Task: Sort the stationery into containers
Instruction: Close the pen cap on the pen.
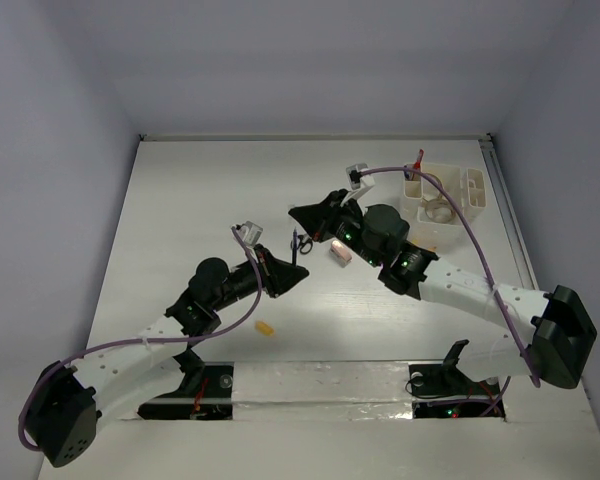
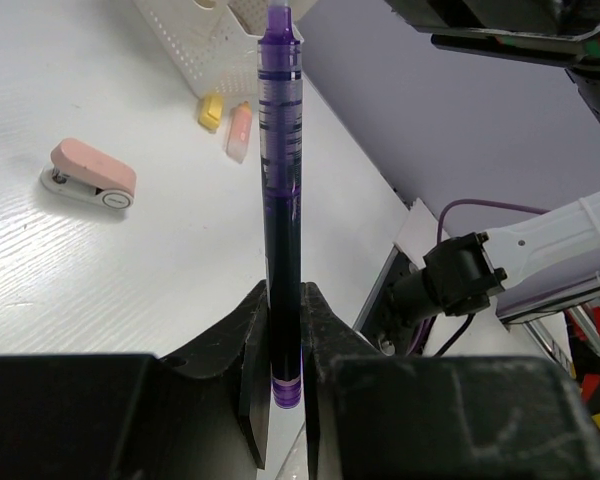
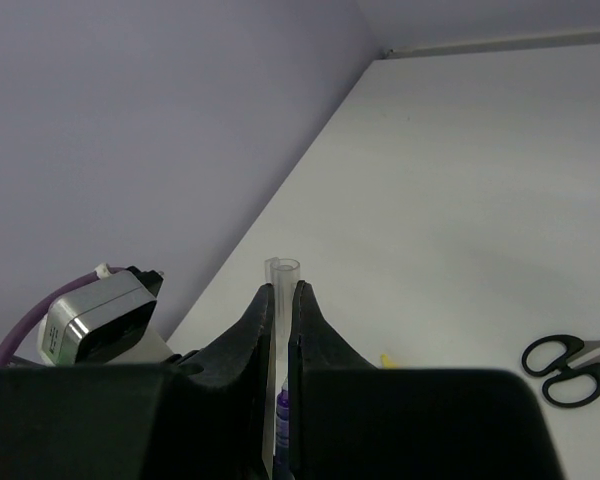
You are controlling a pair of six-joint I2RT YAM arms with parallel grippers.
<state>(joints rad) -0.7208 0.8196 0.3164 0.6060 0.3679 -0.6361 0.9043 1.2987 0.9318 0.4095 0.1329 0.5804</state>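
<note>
My left gripper (image 2: 285, 292) is shut on a purple pen (image 2: 280, 170), whose barrel points away from the camera toward the white organiser (image 2: 202, 45). My right gripper (image 3: 283, 288) is shut on a clear pen cap (image 3: 282, 270), and the pen's purple tip (image 3: 282, 405) shows just below it between the fingers. In the top view the left gripper (image 1: 288, 272) and the right gripper (image 1: 305, 218) face each other mid-table, left of the organiser (image 1: 445, 195). Small black scissors (image 1: 299, 243) lie between them on the table.
A pink stapler (image 1: 340, 253) lies right of the grippers. A yellow block (image 1: 266, 327) sits nearer the front. Another yellow block (image 2: 211, 110) and a pink one (image 2: 239, 131) lie by the organiser. A red pen (image 1: 417, 160) stands in the organiser.
</note>
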